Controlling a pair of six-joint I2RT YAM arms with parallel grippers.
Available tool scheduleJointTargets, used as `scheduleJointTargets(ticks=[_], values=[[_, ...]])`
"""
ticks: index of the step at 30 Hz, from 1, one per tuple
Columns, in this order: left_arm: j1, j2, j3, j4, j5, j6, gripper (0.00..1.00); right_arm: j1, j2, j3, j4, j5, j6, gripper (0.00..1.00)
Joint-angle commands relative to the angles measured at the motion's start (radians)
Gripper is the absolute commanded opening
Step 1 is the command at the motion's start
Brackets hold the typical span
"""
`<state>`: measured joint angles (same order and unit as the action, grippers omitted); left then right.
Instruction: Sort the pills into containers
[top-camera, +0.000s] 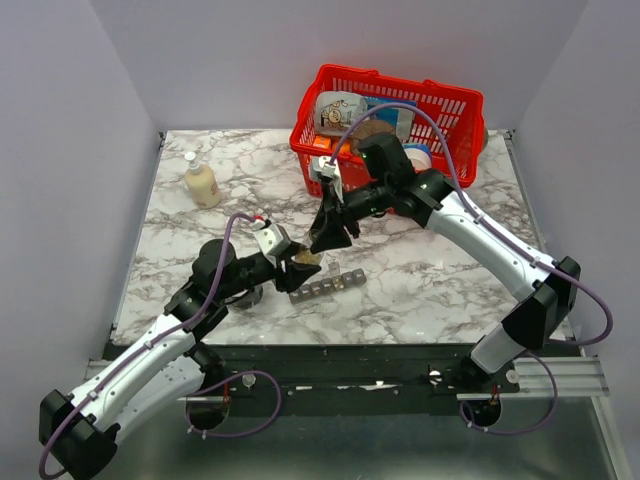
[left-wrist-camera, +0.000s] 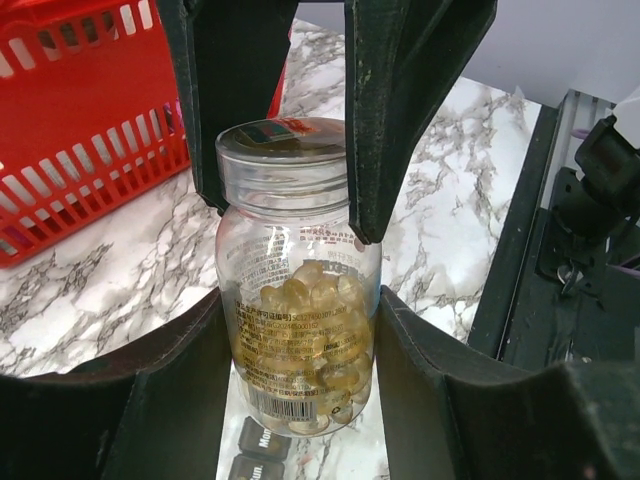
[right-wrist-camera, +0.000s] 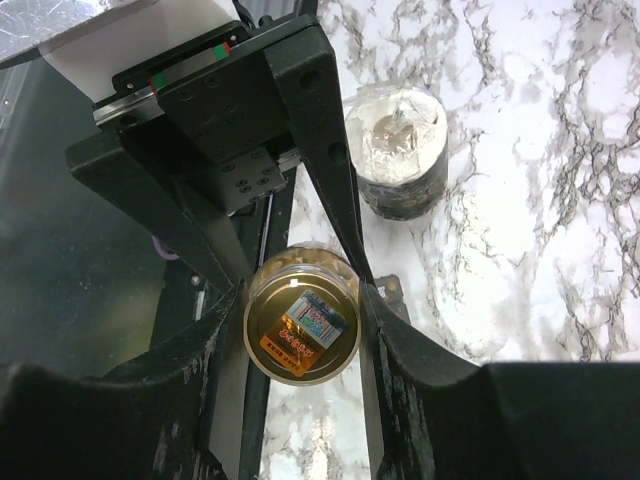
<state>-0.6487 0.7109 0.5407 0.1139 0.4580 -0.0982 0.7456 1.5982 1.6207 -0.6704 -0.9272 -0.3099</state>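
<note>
A small clear bottle (left-wrist-camera: 298, 300) with tan-brown pills (left-wrist-camera: 305, 345) massed inside is held upright well above the table. My left gripper (left-wrist-camera: 298, 385) is shut on its lower body, one finger on each side. My right gripper (right-wrist-camera: 303, 335) comes down from above and is shut on the bottle's clear lid (right-wrist-camera: 303, 325), which also shows in the left wrist view (left-wrist-camera: 283, 150). In the top view both grippers (top-camera: 300, 268) (top-camera: 326, 240) meet at the bottle (top-camera: 308, 259). The dark grey pill organiser (top-camera: 330, 285) lies right beneath and beside it, its labelled lids showing (left-wrist-camera: 262, 445).
The red mesh basket (top-camera: 455, 105) with several items stands at the back right. A cream pump bottle (top-camera: 201, 183) stands at the back left. A small dark round jar with a clear top (right-wrist-camera: 398, 150) sits near my left arm. The table's front edge (top-camera: 330, 345) is close.
</note>
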Motion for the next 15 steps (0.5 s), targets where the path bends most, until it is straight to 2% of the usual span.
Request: scheduleJointTargets(ticks=[1, 3, 7, 12, 15], values=[[0.009, 0.004, 0.045, 0.024, -0.018, 0.005, 0.0, 0.014, 0.034, 0.034, -0.074, -0.018, -0.023, 0.15], [0.011, 0.004, 0.061, 0.012, -0.074, 0.005, 0.0, 0.021, 0.029, 0.013, -0.055, 0.02, -0.008, 0.16], [0.011, 0.002, 0.096, -0.008, -0.225, -0.015, 0.0, 0.034, 0.002, -0.087, 0.089, 0.287, 0.22, 0.16], [0.011, 0.035, 0.107, 0.085, -0.303, -0.043, 0.0, 0.046, 0.031, -0.117, 0.176, 0.249, 0.411, 0.17], [0.009, 0.065, 0.117, 0.113, -0.306, -0.051, 0.0, 0.055, 0.055, -0.102, 0.172, 0.264, 0.433, 0.28]])
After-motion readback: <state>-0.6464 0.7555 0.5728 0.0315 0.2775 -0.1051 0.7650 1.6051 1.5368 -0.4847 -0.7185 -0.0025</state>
